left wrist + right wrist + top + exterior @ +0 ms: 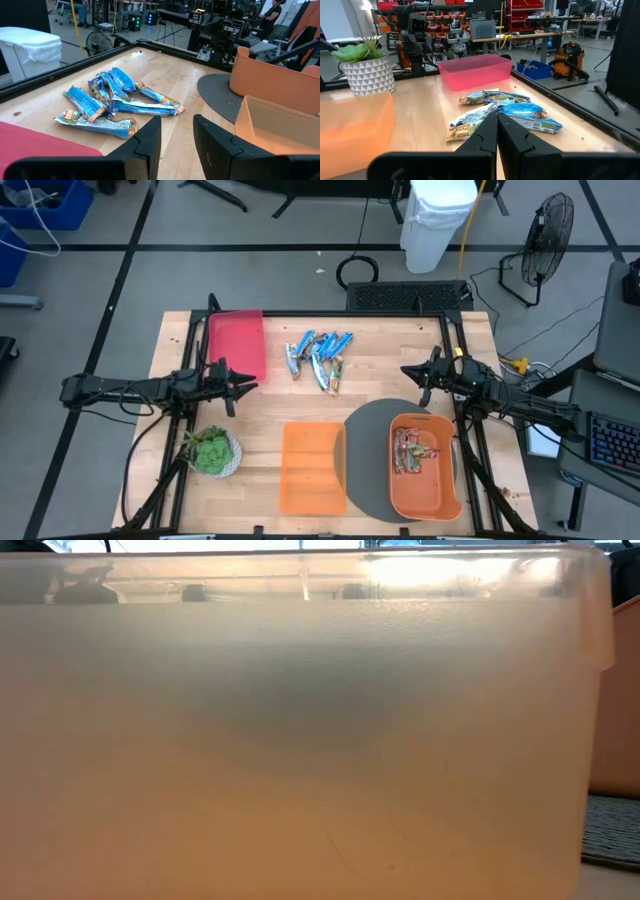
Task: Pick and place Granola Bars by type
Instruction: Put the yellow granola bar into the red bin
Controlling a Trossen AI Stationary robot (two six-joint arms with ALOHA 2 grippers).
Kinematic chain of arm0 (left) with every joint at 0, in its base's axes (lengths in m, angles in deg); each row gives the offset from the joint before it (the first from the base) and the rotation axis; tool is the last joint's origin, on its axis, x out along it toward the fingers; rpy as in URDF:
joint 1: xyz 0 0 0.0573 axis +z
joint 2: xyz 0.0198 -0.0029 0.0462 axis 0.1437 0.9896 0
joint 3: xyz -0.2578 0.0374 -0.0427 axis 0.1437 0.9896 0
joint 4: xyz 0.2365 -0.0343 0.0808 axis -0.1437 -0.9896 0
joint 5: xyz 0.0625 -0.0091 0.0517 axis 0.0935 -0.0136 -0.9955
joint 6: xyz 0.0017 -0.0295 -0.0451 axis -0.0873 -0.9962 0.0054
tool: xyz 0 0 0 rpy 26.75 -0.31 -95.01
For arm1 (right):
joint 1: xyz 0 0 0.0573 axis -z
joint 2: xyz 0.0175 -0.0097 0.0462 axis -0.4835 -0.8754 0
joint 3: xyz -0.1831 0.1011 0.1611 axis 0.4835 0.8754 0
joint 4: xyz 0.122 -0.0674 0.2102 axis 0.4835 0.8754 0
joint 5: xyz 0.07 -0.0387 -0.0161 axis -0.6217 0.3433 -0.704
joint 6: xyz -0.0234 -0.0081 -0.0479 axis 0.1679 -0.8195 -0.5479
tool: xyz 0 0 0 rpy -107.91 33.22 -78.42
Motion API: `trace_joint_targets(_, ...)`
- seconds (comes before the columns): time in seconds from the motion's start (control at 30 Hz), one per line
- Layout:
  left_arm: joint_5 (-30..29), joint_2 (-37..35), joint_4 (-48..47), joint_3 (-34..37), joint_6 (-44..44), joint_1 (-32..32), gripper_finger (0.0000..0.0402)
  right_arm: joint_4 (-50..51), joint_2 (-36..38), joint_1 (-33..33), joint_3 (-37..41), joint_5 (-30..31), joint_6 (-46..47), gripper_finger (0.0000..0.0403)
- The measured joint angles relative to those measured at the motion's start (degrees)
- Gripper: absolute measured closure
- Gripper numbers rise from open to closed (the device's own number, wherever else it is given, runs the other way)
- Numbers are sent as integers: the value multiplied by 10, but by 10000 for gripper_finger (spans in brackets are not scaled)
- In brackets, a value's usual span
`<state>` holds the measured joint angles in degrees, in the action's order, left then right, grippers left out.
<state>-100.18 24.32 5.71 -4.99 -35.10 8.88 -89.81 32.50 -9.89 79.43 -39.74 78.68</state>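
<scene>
Blue bars: a loose heap of blue-wrapped Granola Bars [318, 358] lies on the bare counter [380, 350], just beside the red bin and apart from every other container; at least one bar at the edge of the heap facing the grey mat shows a tan and yellow end, so the heap may not be all one type
Brown bars: several reddish-brown bars [408, 448] already lie in the orange tub [430, 500], well apart from the heap
Red bin: the red bin [237, 342] looks bare inside, on the left arm's side of the heap
Flat orange tray: the flat orange tray [312, 470] also looks bare, on the near side of the heap
Grey mat: the grey mat [365, 450] carries the orange tub
Left tool: the left tool [250, 385] hangs near the red bin's near corner, short of the heap, fingers [150, 142] parted by a narrow gap and holding nothing
Right tool: the right tool [405, 368] hovers between the heap and the orange tub, fingers [487, 135] pressed together, holding nothing
Plant: the plant [210, 450] stands in its white bowl, well apart from the heap
Step in hand: judged from the layout, one type is sorted and the blue heap is next
Next move: a tool must widen, come down over one bar at the heap's edge and lift it free of its overlapping neighbours
</scene>
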Motion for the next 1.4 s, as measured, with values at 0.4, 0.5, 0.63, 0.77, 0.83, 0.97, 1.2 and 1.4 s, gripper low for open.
trace_joint_targets(0.4,0,0,0,0,0,0,284,0,0,0,0,0,4,403)
trace_joint_targets(0.5,0,0,0,0,0,0,284,0,0,0,0,1,4,403)
trace_joint_targets(0.63,0,0,0,0,0,0,284,0,0,0,0,1,4,403)
trace_joint_targets(0.77,0,0,0,0,0,0,284,0,0,0,0,1,4,403)
trace_joint_targets(0.83,0,0,0,0,0,0,284,0,0,0,0,1,4,403)
trace_joint_targets(0.97,0,0,7,0,-5,0,284,0,0,0,0,1,3,403)
trace_joint_targets(1.2,0,0,56,0,-3,0,284,0,0,0,0,1,4,403)
trace_joint_targets(1.4,-14,0,54,0,17,0,284,0,0,0,0,1,4,403)
